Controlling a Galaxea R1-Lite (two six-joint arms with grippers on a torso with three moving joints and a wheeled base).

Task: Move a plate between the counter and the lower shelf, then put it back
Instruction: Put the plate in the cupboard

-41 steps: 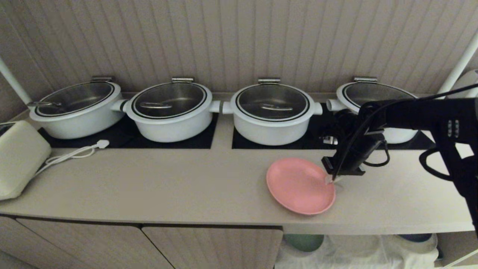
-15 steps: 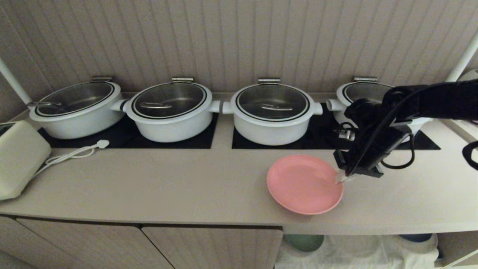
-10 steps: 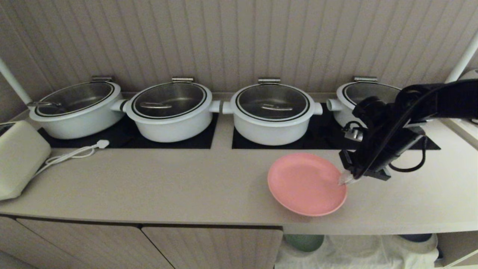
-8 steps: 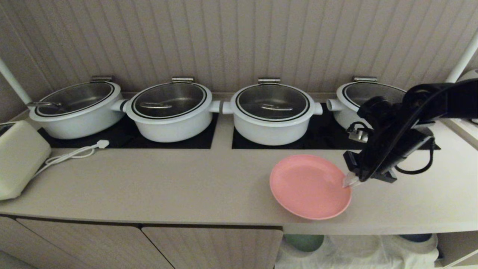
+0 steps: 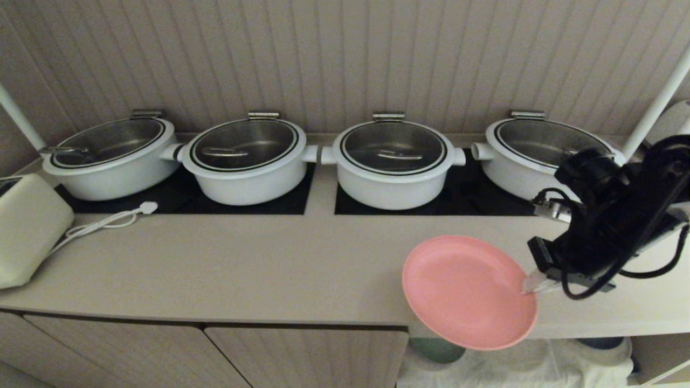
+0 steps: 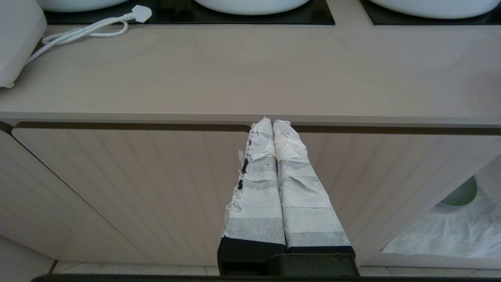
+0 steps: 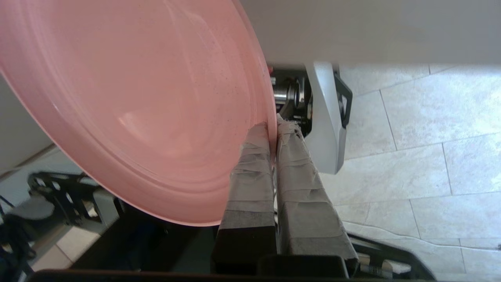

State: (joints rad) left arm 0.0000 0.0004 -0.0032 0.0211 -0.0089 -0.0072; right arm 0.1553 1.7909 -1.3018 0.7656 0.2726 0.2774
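The salmon-pink plate [image 5: 468, 291] [image 7: 137, 105] hangs in the air, its near part past the front edge of the beige counter [image 5: 242, 264]. My right gripper [image 5: 531, 284] [image 7: 273, 129] is shut on the plate's right rim, one taped finger on each face. Below the counter at the right, the lower shelf [image 5: 485, 366] shows its white wrinkled cloth; the plate covers part of its opening. My left gripper [image 6: 272, 123] is parked in front of the cabinet doors, shut and holding nothing.
Several white lidded pots [image 5: 392, 161] stand on black hob panels at the back. A white appliance [image 5: 27, 231] with a cord [image 5: 108, 218] sits at the counter's left end. A green plate [image 5: 437, 349] and white plates [image 5: 604, 347] lie on the shelf.
My right gripper has pulled the plate off the counter, toward me and to the right. The plate's near part now overhangs the front edge.
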